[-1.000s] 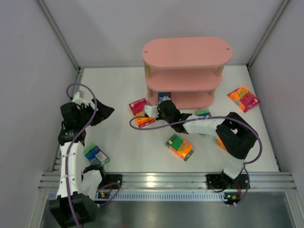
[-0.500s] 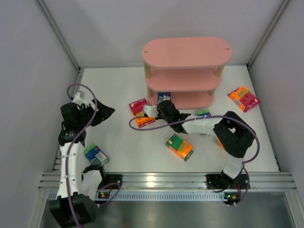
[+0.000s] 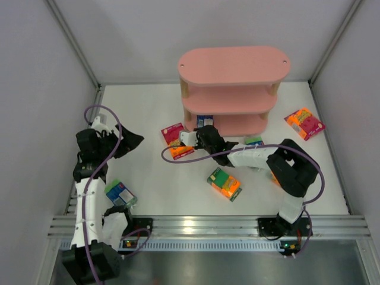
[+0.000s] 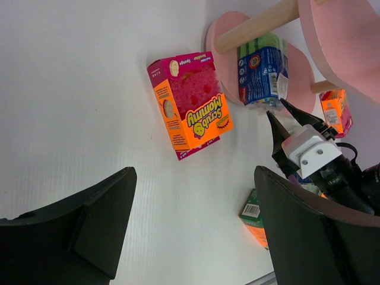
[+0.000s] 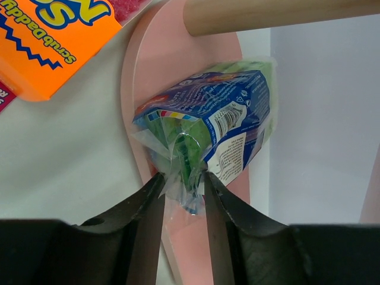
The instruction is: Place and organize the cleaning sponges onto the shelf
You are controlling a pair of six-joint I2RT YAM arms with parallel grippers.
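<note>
Blue and green wrapping with a white barcode panel covers the sponge pack [image 5: 219,113]. It sits on the bottom board of the pink shelf [image 5: 169,65], beside a pale wooden post [image 5: 267,15]. The right tool [image 5: 183,178] is at its near end. The jaws stand narrow on both sides of the crumpled clear film, and we cannot tell if they pinch it. The left tool [image 4: 195,178] is wide and holds nothing, above the white surface [image 4: 71,89].

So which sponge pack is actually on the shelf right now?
The blue-and-green pack, standing on the bottom board of the shelf at its left end, wrapper tail inside the right gripper. The other packs in view lie on the table.
</note>
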